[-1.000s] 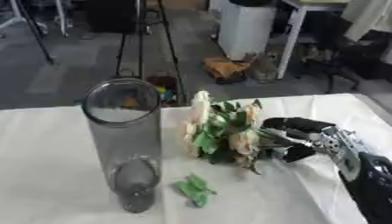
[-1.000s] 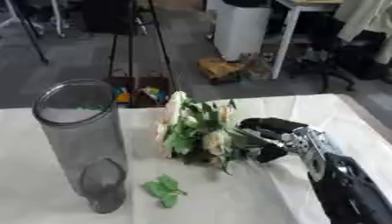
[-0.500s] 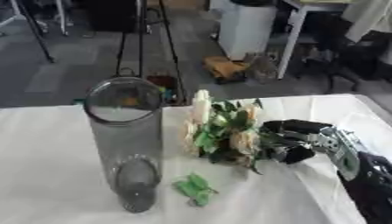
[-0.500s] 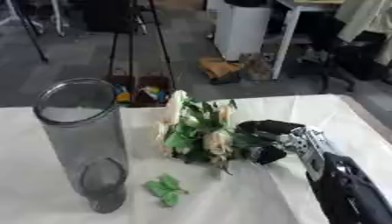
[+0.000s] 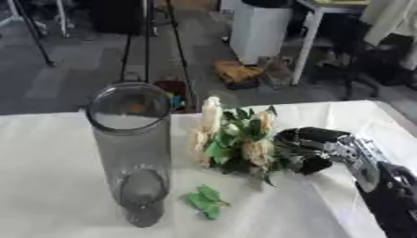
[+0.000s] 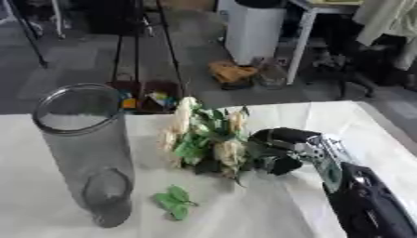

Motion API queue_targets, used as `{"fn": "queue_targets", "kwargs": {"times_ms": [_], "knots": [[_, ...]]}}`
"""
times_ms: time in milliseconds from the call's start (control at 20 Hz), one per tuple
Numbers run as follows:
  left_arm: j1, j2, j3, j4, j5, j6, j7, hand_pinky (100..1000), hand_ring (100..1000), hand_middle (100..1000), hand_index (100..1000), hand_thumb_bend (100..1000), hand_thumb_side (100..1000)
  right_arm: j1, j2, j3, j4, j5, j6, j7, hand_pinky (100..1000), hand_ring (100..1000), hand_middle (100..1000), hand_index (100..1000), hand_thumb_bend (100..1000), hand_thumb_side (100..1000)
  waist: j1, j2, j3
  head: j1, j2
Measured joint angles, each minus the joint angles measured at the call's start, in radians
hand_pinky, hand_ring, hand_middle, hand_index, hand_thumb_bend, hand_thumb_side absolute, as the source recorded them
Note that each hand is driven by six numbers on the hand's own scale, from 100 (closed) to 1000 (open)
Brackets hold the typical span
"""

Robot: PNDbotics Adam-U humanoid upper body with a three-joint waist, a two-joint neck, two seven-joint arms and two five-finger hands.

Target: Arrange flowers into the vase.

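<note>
A tall clear glass vase [image 5: 132,153] stands upright on the white table, left of centre. A bunch of cream flowers [image 5: 236,142] with green leaves lies on the table to its right. My right hand [image 5: 313,145] reaches in from the lower right and its fingers curl round the stem end of the bunch. A loose green leaf sprig [image 5: 206,201] lies on the cloth just right of the vase's foot. My left hand shows in neither view.
The table's white cloth [image 5: 49,186] runs to a far edge about level with the vase's rim. Beyond it is grey floor with tripod legs [image 5: 151,42], a white cabinet [image 5: 260,28] and small clutter on the floor.
The bunch and my right hand have stayed almost in place; the fingers are open as wide as before. The vase and the loose leaf sprig have not moved.
</note>
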Motion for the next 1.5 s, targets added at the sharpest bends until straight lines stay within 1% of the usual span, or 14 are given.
{"fn": "queue_targets", "kwargs": {"times_ms": [100,200,300,400,500,650,800,900,1000,1150,1300,1500], "knots": [[0.0,0.0,0.0,0.0,-0.001,0.001,0.0,809,858,863,900,100,926,-0.001,0.0,0.0,-0.001,-0.003,0.001,-0.013,712,617,488,785,133,456,0.0,0.001,0.0,-0.001,0.0],[0.0,0.0,0.0,0.0,-0.001,0.001,-0.001,809,858,863,901,100,927,-0.001,0.001,0.0,-0.004,-0.009,0.003,-0.029,650,530,405,690,100,417,0.0,0.001,0.0,-0.002,0.0],[0.0,0.0,0.0,0.0,-0.001,0.002,-0.001,810,858,863,901,100,928,-0.002,0.001,0.0,-0.007,-0.016,0.005,-0.047,609,476,340,610,100,395,0.0,0.001,0.0,-0.003,0.0],[0.0,0.0,0.0,0.0,-0.001,0.003,-0.003,810,858,863,901,100,929,0.0,0.001,0.001,-0.013,-0.022,0.006,-0.062,552,404,250,499,100,370,0.0,0.001,0.0,-0.003,0.0],[0.0,0.0,0.0,0.0,-0.001,0.005,-0.004,810,858,863,901,100,929,0.001,0.002,0.005,-0.018,-0.032,0.01,-0.08,516,348,184,434,100,396,-0.001,0.001,0.0,-0.003,0.0],[0.0,0.0,0.0,0.0,-0.001,0.006,-0.004,809,856,862,903,100,929,0.008,0.006,0.007,-0.019,-0.046,0.018,-0.107,469,287,100,336,100,391,-0.003,0.001,0.0,-0.003,0.0],[0.0,0.0,0.0,0.0,-0.001,0.008,-0.004,809,851,853,902,100,928,0.011,0.008,0.011,-0.02,-0.056,0.028,-0.142,408,219,100,232,100,397,-0.004,0.001,0.0,-0.003,0.0],[0.0,0.0,0.0,0.0,-0.001,0.01,-0.005,808,849,849,901,100,925,0.015,0.009,0.013,-0.02,-0.062,0.031,-0.17,368,174,100,180,100,388,-0.004,0.001,0.0,-0.003,0.0],[0.0,0.0,0.0,0.0,-0.001,0.012,-0.006,808,847,847,902,100,924,0.019,0.01,0.015,-0.018,-0.069,0.03,-0.208,332,137,100,139,100,397,-0.005,0.002,0.0,-0.004,0.0],[-0.001,0.0,0.0,0.0,-0.001,0.013,-0.006,809,846,846,902,100,923,0.027,0.012,0.019,-0.015,-0.081,0.016,-0.283,313,120,100,123,100,400,-0.005,0.006,0.001,-0.007,0.0],[-0.001,0.0,0.0,0.0,-0.001,0.015,-0.007,809,846,845,902,100,922,0.028,0.016,0.025,-0.001,-0.094,-0.002,-0.355,290,105,100,109,100,370,-0.005,0.008,0.001,-0.008,0.0],[-0.002,0.0,0.0,0.0,-0.001,0.016,-0.008,809,845,844,902,100,921,0.028,0.016,0.026,0.006,-0.122,-0.008,-0.426,269,100,100,100,100,355,-0.006,0.008,0.001,-0.008,0.002]]}}
